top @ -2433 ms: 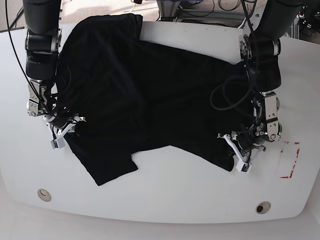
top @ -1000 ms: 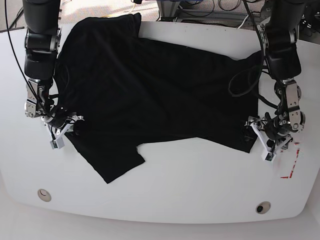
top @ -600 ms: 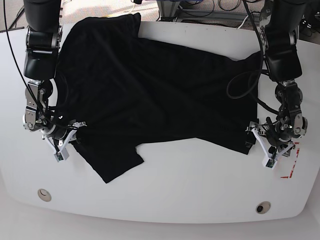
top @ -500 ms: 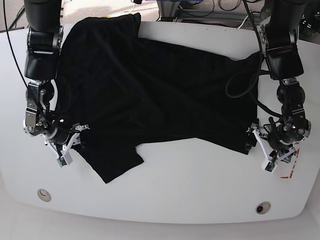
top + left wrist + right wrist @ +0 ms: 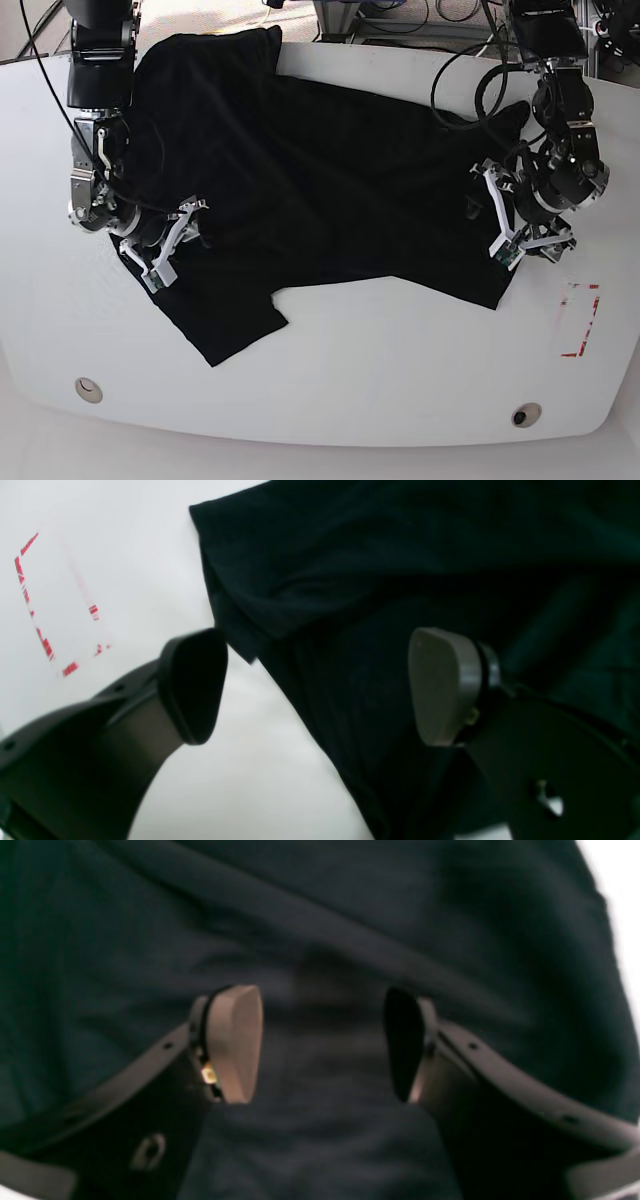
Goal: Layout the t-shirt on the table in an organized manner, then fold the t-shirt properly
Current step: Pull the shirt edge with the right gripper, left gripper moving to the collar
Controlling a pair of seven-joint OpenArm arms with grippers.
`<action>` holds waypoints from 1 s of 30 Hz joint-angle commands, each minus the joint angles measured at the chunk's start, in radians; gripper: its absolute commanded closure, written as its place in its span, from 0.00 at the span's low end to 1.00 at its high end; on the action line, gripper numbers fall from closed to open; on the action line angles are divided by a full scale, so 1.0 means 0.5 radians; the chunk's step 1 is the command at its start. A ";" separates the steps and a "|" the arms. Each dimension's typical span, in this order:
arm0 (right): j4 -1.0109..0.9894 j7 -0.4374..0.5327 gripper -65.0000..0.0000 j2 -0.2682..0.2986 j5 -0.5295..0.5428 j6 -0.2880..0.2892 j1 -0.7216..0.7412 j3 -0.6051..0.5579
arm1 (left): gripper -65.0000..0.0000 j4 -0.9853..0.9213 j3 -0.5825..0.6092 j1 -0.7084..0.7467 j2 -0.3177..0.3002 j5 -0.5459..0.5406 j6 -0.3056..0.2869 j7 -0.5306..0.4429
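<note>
T-shirt (image 5: 300, 190) lies spread across the far half of the counter (image 5: 380, 370), black, mostly flat with shallow creases. One sleeve reaches the far left edge; a lobe of cloth hangs toward the near left, ending in a straight edge with sharp corners. Near hem runs unevenly from that lobe to a point at the right.

Left gripper (image 5: 320, 685) sits at the shirt's right edge, jaws spread wide. In its wrist view one finger (image 5: 192, 685) is over bare counter, the other (image 5: 442, 685) over cloth, with the hem passing between them; nothing is pinched. Red tape rectangle (image 5: 580, 320) lies just to the near right, apart from the shirt.

Right gripper (image 5: 322, 1042) hovers over the shirt's left part, jaws apart, only cloth below the gap and nothing clamped. Cloth there shows a diagonal ridge on the far side of the fingers.

Two small holes (image 5: 88, 389) mark the near corners of the counter, well clear of the shirt.
</note>
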 commanded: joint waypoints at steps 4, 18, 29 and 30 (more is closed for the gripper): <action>0.041 0.058 0.37 0.028 0.031 0.010 -0.026 0.016 | 0.17 0.065 -0.093 0.224 -0.026 -0.009 0.003 -0.002; 0.038 0.058 0.35 0.037 0.031 0.010 -0.029 0.019 | 0.18 0.047 -0.130 0.567 -0.026 0.001 0.003 -0.002; -0.018 0.061 0.35 0.025 0.028 0.007 0.082 0.019 | 0.54 -0.195 -0.133 0.623 -0.115 0.001 0.003 -0.002; -0.048 0.061 0.35 0.025 0.028 0.007 0.094 0.019 | 0.55 -0.211 -0.136 0.626 -0.130 0.001 0.003 -0.002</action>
